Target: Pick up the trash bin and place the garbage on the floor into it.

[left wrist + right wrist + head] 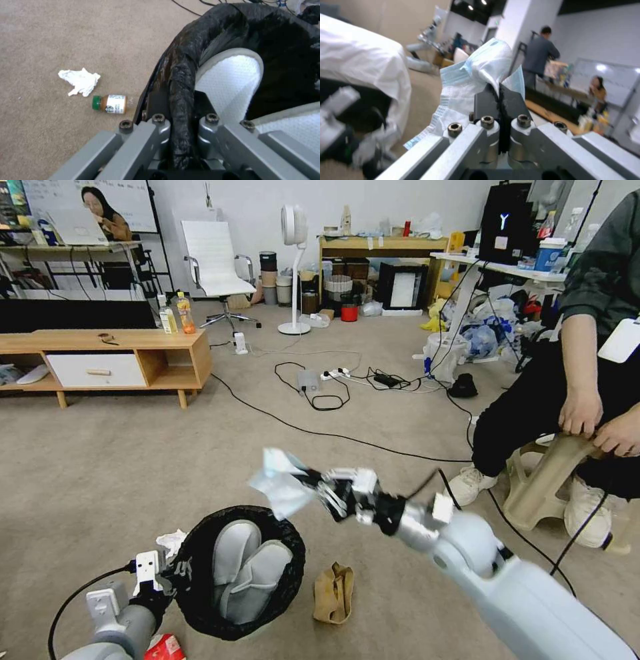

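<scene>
We are gripping the trash bin (241,570) with our left gripper (162,580), its jaws pinched onto the bag-wrapped rim on the bin's left side, as the left wrist view is showing plainly. Our right gripper (313,488) is clamping a crumpled pale blue-and-white face mask (279,483) and is holding it in the air just above and beyond the bin's far right edge. So the drop hinges on this: the bin's mouth is lying below the mask and a little back toward us and to the left, and the right arm is the one carrying.

Inside the bin we are seeing a pair of grey slippers (250,568) lying against the black liner. On the floor (120,460) more garbage is waiting: a brown paper bag (333,592) just right of the bin, a white tissue (80,80) and a small green-capped bottle (110,103) lying on its side near the left rim, and a red can (164,648) by our left arm.
</scene>
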